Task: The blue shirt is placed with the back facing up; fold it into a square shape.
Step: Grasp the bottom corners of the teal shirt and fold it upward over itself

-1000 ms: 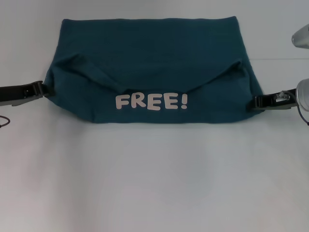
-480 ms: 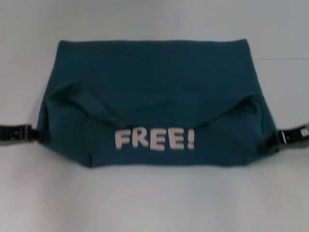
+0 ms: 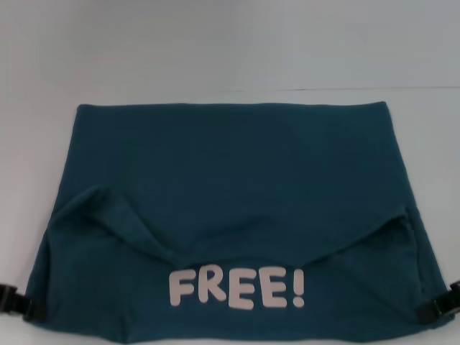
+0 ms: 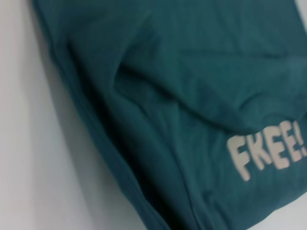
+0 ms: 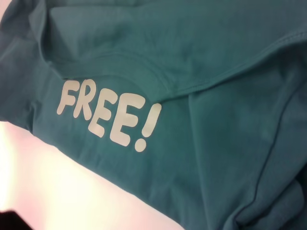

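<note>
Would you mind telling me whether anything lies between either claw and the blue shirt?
Nothing visible does. The left claw sits right at the blue shirt's left edge and the right claw at its right edge, both near the front corners, with only bare table around the shirt.

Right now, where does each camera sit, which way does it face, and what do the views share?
Head view: on the robot's head, facing forward and down at the blue shirt on the white table; left gripper and right gripper show at the shirt's near corners.
Left wrist view: on the left arm, facing the shirt's left side; no robot parts visible.
Right wrist view: on the right arm, facing the shirt's right side; a black robot part visible at the bottom left corner.
Shared: all three show the FREE! lettering.
</note>
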`<state>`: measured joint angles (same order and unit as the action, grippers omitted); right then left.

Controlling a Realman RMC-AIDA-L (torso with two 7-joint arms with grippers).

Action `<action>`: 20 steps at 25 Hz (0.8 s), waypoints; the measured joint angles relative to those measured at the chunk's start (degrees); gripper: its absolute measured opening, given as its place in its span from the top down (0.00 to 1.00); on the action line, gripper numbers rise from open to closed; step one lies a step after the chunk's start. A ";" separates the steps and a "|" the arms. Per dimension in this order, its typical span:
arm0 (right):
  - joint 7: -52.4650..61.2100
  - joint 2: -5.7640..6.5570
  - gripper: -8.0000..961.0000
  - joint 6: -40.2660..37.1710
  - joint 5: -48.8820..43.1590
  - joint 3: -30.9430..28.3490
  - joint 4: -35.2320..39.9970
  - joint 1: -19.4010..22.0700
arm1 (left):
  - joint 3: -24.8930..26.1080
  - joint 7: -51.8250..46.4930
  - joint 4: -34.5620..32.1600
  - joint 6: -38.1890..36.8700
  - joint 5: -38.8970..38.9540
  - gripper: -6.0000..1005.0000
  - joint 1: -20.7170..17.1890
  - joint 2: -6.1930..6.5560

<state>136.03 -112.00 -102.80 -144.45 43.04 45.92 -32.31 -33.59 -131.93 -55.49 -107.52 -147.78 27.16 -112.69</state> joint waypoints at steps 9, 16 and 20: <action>-2.11 0.75 0.90 3.40 1.09 -11.34 -0.58 -1.51 | 6.46 2.28 4.69 0.38 3.27 0.99 4.33 1.86; 0.40 0.75 0.90 17.24 8.32 -15.36 -3.45 -4.99 | 7.25 -3.75 10.61 12.58 3.09 0.99 10.62 3.00; 0.65 0.84 0.89 24.08 10.81 -15.27 -5.41 -5.43 | 7.06 -6.30 11.21 18.60 2.97 0.99 12.60 3.05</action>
<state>136.68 -111.16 -78.72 -133.64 27.77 40.51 -37.74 -26.53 -138.24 -44.29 -88.91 -144.80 39.75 -109.64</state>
